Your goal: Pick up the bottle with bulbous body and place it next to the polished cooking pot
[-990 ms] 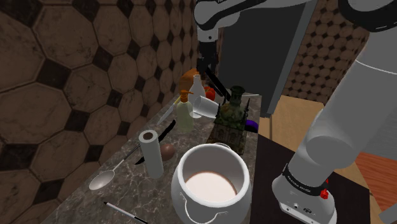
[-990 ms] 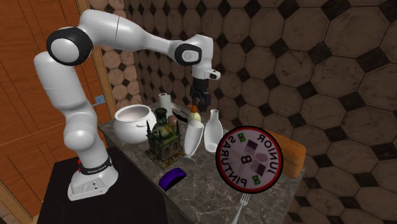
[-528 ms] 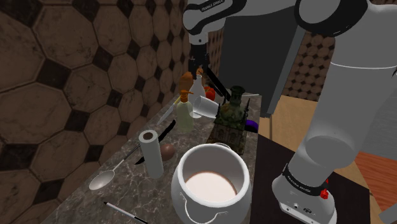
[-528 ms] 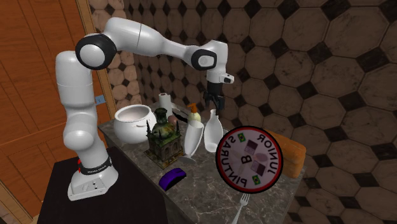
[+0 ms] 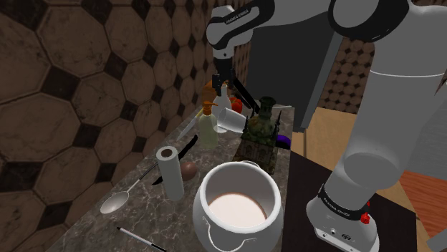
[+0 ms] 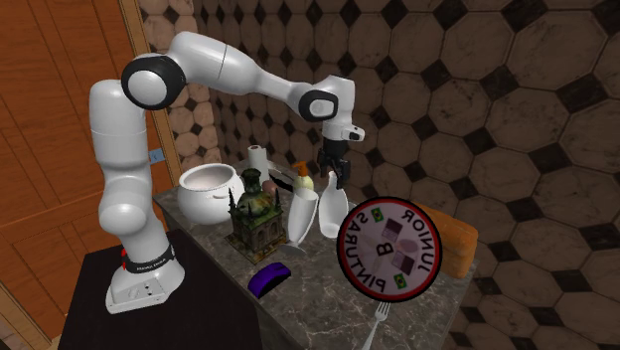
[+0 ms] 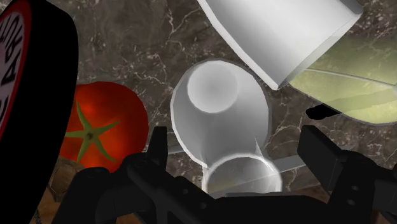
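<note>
Since the black two-finger pincer (image 7: 236, 147) hangs wide open straight over the white bottle with the bulbous body (image 7: 222, 118), one finger on either side of the narrow neck and neither touching it, the step in hand is, I judge, the last descent and the close.

The bottle (image 6: 333, 207) stands upright on the dark marbled bench (image 5: 93, 222), just under the pincer (image 6: 333, 171). It is well apart from the big white round cooking pot (image 5: 204, 187), which sits at the stand's end of the bench.

To do this well, the pincer should go straight down along the neck's own line and keep the neck centred, so that both fingers meet it together. A one-sided touch would likely tip so top-narrow a bottle. Closing low on the neck, just above the swell of the body, looks safer than trying to span the smooth round bulb.

The surroundings are tight. A red tomato (image 7: 95, 130) lies near one finger. A tilted white cup (image 7: 280, 32) and a pale green soap bottle (image 7: 356, 83) lie near the other. A round black-rimmed lettered sign (image 6: 387, 247) stands just beside the bottle. The fingers should therefore not drift sideways on the way down.

Once the grip is firm, a straight lift should come first, high enough to clear the ornate dark green ornament (image 5: 261, 136). Only then should the pincer travel toward the pot.
</note>
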### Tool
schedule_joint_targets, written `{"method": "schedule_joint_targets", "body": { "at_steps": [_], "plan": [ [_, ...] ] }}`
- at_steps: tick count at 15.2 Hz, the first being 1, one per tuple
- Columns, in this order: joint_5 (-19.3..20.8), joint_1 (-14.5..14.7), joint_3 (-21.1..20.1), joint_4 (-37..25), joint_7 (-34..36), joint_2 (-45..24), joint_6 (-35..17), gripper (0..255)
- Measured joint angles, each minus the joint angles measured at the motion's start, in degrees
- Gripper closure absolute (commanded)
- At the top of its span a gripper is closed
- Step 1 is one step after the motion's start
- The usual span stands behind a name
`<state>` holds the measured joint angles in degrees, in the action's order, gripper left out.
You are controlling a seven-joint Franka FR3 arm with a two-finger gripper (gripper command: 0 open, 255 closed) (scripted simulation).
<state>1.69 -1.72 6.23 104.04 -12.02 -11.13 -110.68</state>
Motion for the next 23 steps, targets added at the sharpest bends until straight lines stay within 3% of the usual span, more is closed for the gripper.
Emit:
{"method": "schedule_joint_targets", "body": {
  "at_steps": [4, 5, 15, 23],
  "plan": [
    [0.0, 0.0, 0.0, 0.0, 0.0, -0.1, -0.1, 0],
    [0.0, 0.0, 0.0, 0.0, 0.0, -0.1, -0.1, 255],
    [-0.1, 0.0, -0.1, 0.0, 0.0, 0.0, -0.1, 255],
    [0.1, 0.1, 0.0, -3.7, -0.1, 1.2, 4.9, 255]
  ]
}}
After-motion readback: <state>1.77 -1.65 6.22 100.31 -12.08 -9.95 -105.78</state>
